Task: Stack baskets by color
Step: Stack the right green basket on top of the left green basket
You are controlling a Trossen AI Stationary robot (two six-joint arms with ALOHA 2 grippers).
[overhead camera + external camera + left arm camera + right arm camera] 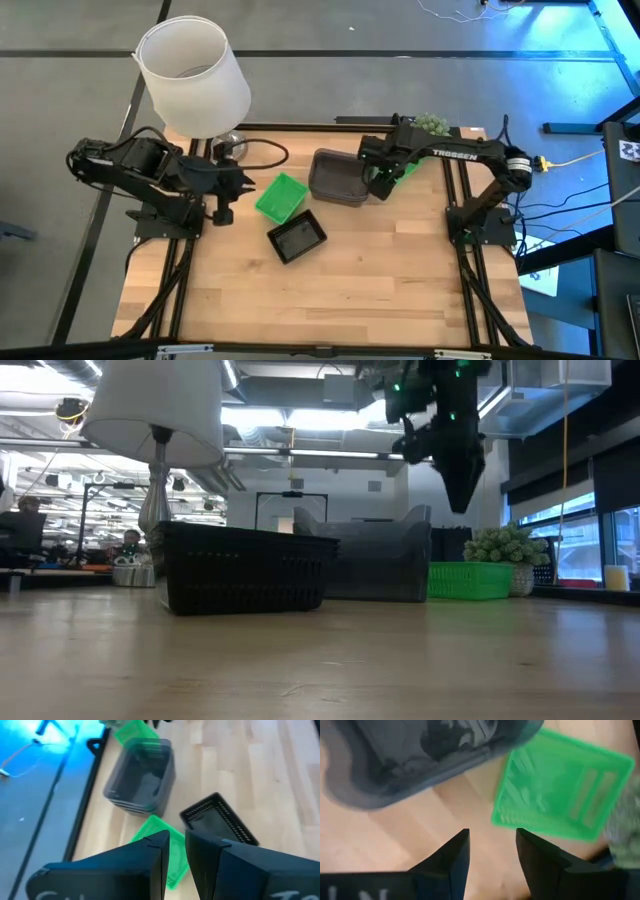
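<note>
I use the grey basket stack [338,177] as my marker; it sits near the back middle of the table [330,300]. It is smoky and see-through, with smooth walls, and it looks like a few baskets nested together.

Just in front of it and toward my left arm lies one bright green basket [281,195], tilted. Beside that, nearer the front edge, sits a black basket [297,237], also turned at an angle, with holes in its walls.

On the other side of the grey stack, at the back, I see another green basket [560,785], close to a small round plant [503,547].

My right gripper [378,184] hangs just beside the grey stack, above the table, its fingers spread apart and holding nothing.

My left gripper [222,192] waits beyond the tilted green basket. Its fingers stand a narrow gap apart, empty.

A white lampshade [193,76] stands behind my left arm.
</note>
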